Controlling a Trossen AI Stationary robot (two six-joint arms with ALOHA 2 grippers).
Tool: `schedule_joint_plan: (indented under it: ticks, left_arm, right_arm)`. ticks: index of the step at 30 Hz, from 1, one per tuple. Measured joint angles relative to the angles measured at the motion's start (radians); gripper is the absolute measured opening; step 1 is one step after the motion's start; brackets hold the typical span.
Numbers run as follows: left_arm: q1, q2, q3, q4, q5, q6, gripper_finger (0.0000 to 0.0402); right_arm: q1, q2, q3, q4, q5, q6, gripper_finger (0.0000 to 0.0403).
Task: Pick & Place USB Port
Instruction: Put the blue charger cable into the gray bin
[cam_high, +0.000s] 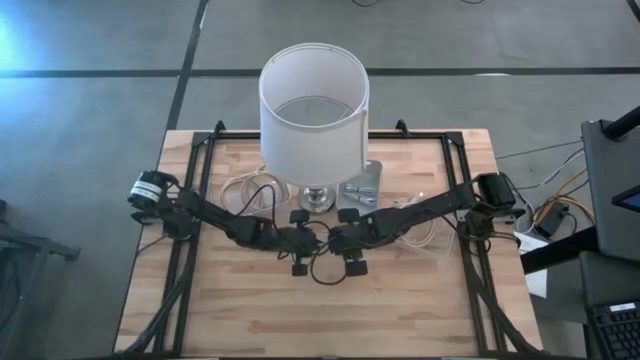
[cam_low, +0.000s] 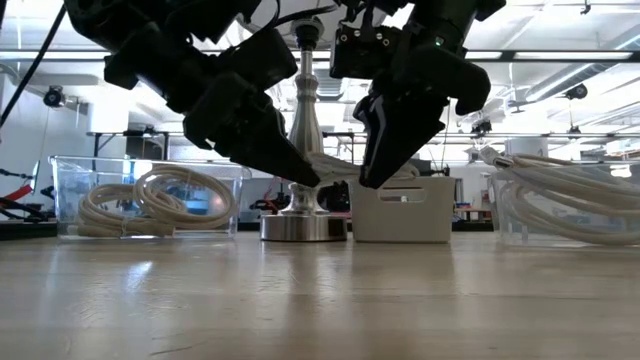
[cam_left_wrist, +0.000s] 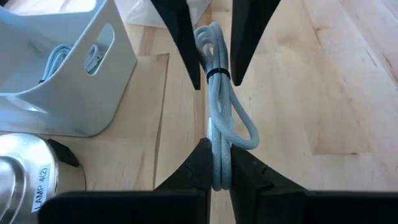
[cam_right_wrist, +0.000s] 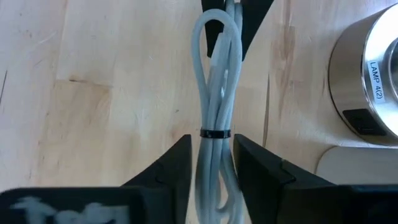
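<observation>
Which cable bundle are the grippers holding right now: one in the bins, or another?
Another: the tied white cable bundle held between left gripper and right gripper, above the table in front of the lamp. The others lie in bins.

the lamp shade (cam_high: 314, 108) hides the lamp's stem from above; the cable bundle's (cam_right_wrist: 214, 149) ends run off frame.

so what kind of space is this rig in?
Probably a lab or workshop: grey concrete floor around the pale wooden table, clear plastic bins of coiled white cables, rows of ceiling strip lights beyond.
</observation>
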Motion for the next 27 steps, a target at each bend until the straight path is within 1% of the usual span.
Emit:
schedule_joint_plan:
  ticks: [6, 9, 15, 20, 23, 27]
  left_arm:
    - [0.0, 0.0, 0.0, 0.001, 0.0, 0.0, 0.0032]
    - [0.0, 0.0, 0.001, 0.0, 0.0, 0.0, 0.0035]
    - [0.0, 0.0, 0.004, 0.002, -0.01, -0.004, 0.0064]
    - [0.0, 0.0, 0.002, 0.008, -0.022, -0.026, 0.0102]
    - [0.0, 0.0, 0.0, 0.007, -0.029, -0.028, 0.0126]
    - [0.0, 0.0, 0.0, -0.001, -0.029, -0.029, 0.015]
  right_arm:
    - [0.0, 0.0, 0.0, -0.003, -0.001, 0.0, 0.0052]
    - [0.0, 0.0, 0.0, -0.003, -0.002, 0.001, 0.0033]
    - [0.0, 0.0, 0.0, -0.004, -0.002, 0.02, 0.0034]
    - [0.0, 0.0, 0.0, -0.003, 0.003, 0.115, 0.0037]
    - [0.0, 0.0, 0.0, -0.012, 0.032, 0.214, 0.0037]
    - [0.0, -0.008, -0.001, -0.08, 0.035, 0.275, 0.0038]
